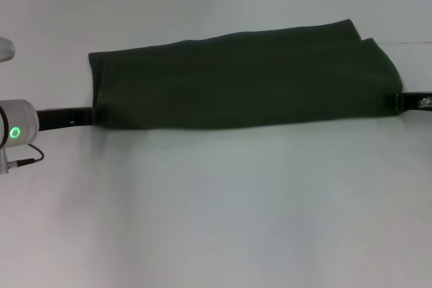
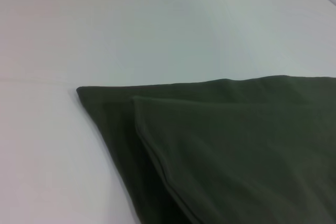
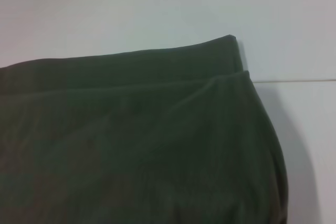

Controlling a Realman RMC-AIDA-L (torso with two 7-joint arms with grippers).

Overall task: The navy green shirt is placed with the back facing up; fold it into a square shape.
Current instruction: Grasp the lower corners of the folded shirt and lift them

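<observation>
Currently the navy green shirt (image 1: 243, 79) lies on the white worktop (image 1: 216, 214) as a long, narrow band, already doubled over along its length; the long axis runs left to right across the head view, slightly tilted so that the right end sits farther from the robot. Both wrist views show two stacked layers with the upper edge set a little back from the lower one. The left pincer (image 1: 86, 117) meets the near corner of the left short end, and the right pincer (image 1: 398, 101) meets the near corner of the right short end, so each arm stands at its own end of the band, with the cloth lying between them. The left pincer is nearly shut, most likely clamped on fabric, but whether the right one is wide, narrow or clamped cannot be told, because its fingertips are hidden at the cloth edge. Judged from this layout, the remaining fold is likely crosswise, bringing one short end over the other to shorten the band toward a square. Bare worktop extends on the near side and beyond the far long edge, giving open room to lift and carry an end.
</observation>
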